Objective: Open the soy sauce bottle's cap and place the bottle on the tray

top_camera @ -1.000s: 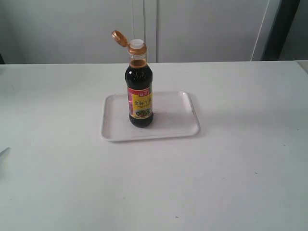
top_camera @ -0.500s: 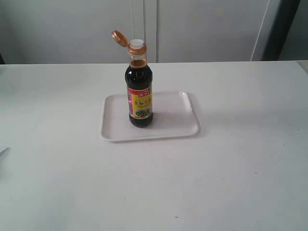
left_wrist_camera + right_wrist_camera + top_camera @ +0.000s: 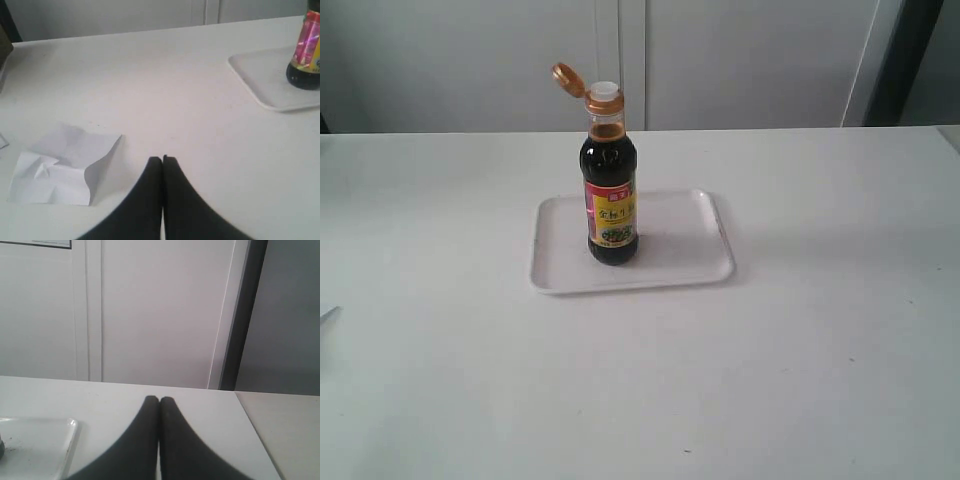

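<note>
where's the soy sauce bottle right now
In the exterior view the soy sauce bottle stands upright on the tray, a little left of the tray's middle, with its cap flipped open toward the left.

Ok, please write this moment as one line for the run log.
bottle: upright on tray | cap: flipped open | left fingers: shut, empty | right fingers: shut, empty

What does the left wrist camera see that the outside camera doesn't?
Only the left wrist view shows the left fingers, pressed shut, and a whole crumpled paper. Only the exterior view shows the orange cap flipped open and the tray whole. Both show the bottle standing on the tray, on the white table.
</note>
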You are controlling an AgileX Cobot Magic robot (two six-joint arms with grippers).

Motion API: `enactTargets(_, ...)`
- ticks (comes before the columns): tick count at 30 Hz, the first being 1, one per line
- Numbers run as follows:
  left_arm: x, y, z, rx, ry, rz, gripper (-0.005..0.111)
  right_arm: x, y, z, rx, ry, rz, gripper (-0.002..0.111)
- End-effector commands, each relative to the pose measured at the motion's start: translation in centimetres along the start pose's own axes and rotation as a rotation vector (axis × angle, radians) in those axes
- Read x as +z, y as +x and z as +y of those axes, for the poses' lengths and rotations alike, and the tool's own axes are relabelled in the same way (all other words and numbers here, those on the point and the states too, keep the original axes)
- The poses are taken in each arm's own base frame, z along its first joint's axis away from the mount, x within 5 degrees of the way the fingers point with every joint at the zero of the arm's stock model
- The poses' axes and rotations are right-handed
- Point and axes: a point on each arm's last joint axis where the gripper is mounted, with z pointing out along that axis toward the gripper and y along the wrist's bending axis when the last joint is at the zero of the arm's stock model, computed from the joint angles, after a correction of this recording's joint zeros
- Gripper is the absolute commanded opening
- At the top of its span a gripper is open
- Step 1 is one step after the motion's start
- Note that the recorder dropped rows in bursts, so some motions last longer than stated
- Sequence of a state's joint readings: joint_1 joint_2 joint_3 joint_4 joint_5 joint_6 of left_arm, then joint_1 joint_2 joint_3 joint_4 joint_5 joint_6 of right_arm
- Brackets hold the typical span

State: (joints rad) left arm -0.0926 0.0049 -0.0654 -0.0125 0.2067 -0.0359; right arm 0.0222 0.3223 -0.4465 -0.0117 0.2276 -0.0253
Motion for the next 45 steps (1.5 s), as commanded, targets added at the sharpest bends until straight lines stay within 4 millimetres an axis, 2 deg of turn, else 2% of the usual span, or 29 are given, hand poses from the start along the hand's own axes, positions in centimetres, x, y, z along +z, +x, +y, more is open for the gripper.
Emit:
enactTargets(1,0.48,1.42,0.07,-0.045,-0.026,0.038,0.000,-0.04,0.12,-0.03,0.005,0.005,-0.004,0.000)
enactTargets(3,0.67,2.01,0.12,-0.057,-0.039,0.055,0.000,-0.04,0.12,-0.03,0.005,0.005,-0.004,0.000)
enactTargets(12,0.67,2.21,0.10,-0.079,-0.044,0.076,0.000,-0.04,0.12,-0.03,0.005,0.005,-0.004,0.000)
enactTargets(45,0.67,2.20,0.10,-0.038,-0.043,0.077,0.000,-0.05,0.12,-0.03,0.007,0.005,-0.004,0.000)
